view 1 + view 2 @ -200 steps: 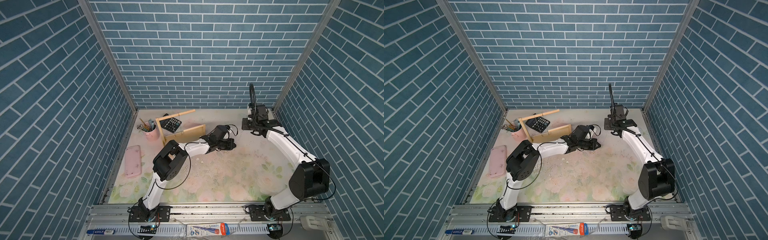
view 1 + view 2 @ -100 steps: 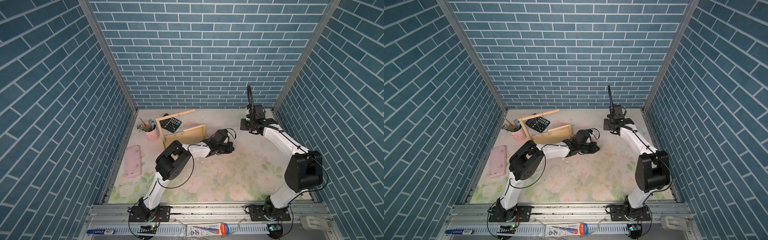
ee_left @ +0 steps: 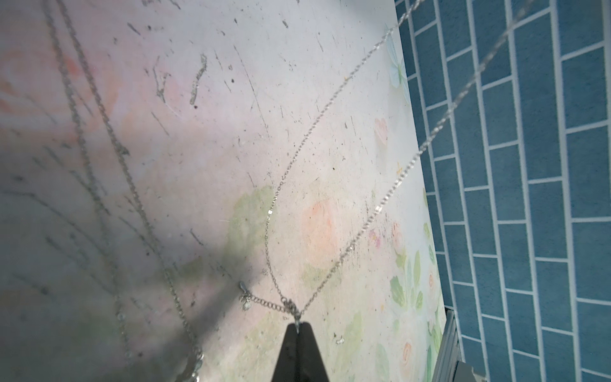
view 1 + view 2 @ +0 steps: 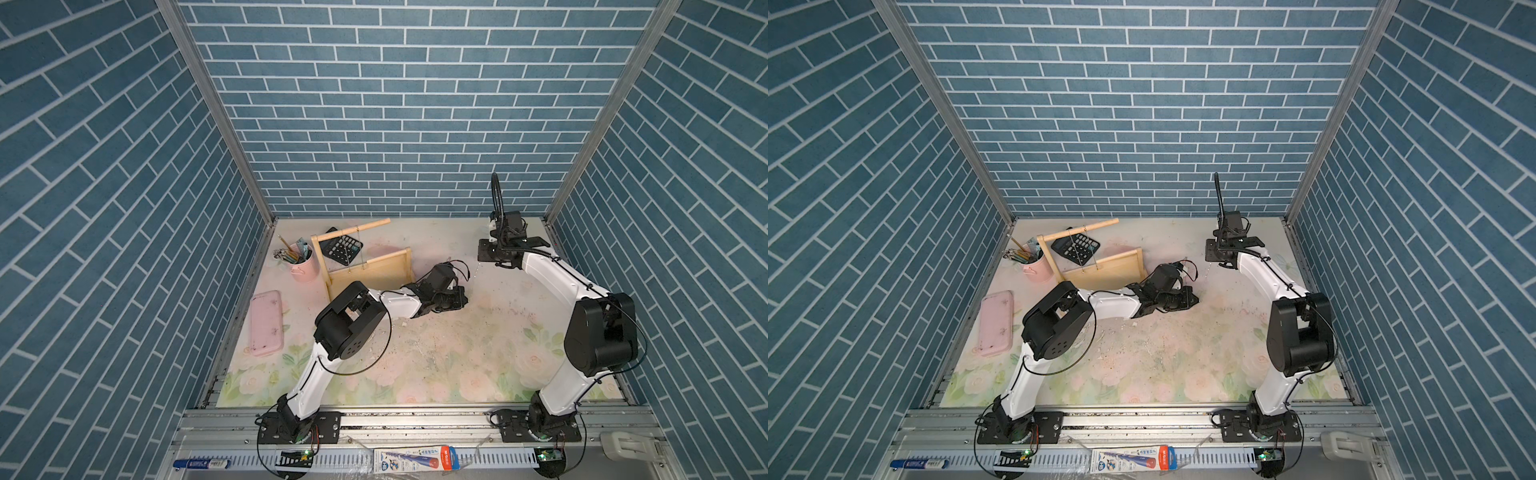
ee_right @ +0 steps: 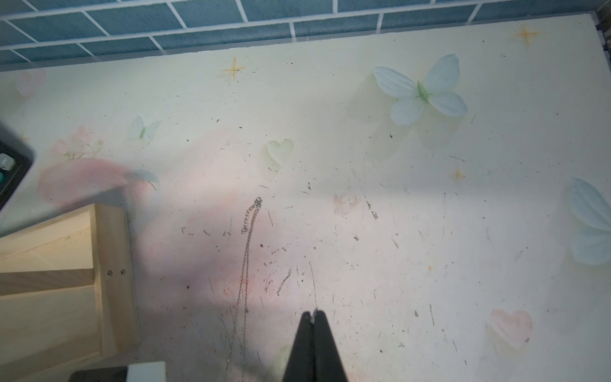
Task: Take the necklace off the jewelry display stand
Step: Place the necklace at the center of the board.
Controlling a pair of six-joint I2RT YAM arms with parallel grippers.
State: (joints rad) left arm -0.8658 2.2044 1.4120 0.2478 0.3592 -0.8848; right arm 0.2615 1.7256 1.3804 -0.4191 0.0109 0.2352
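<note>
- Top views both show the floral tabletop (image 4: 457, 353), scuffed at its middle, inside blue brick-pattern walls.
- Left arm (image 4: 395, 307) reaches from 7 o'clock toward the table's centre. The right arm (image 4: 552, 278) bends from 5 o'clock up to about 1 o'clock.
- Jewelry display stand (image 4: 374, 272) sits at 11 o'clock, its tray base just beside the left arm's wrist. Thin strands hang from its upper dowel.
- Pink flat case (image 4: 266, 324) lies at 9 o'clock, near the table's edge.
- Pink pencil cup (image 4: 305, 268) stands just beside the stand, at the stand's 9 o'clock.
- Calculator (image 4: 336, 247) lies at the stand's 12 o'clock, behind the dowel.
- Left gripper (image 3: 298, 325), in the left wrist view, has its jaws pressed together on the chain beside the clasp.
- Right gripper (image 5: 313, 319), in the right wrist view, is likewise clamped, with a glint of chain at its tip.
- Necklace (image 3: 376, 209), a fine silver chain, is off the stand. Two strands rise from the left gripper toward 1 o'clock, where the right gripper holds them. A short extender chain dangles beside the clasp.
</note>
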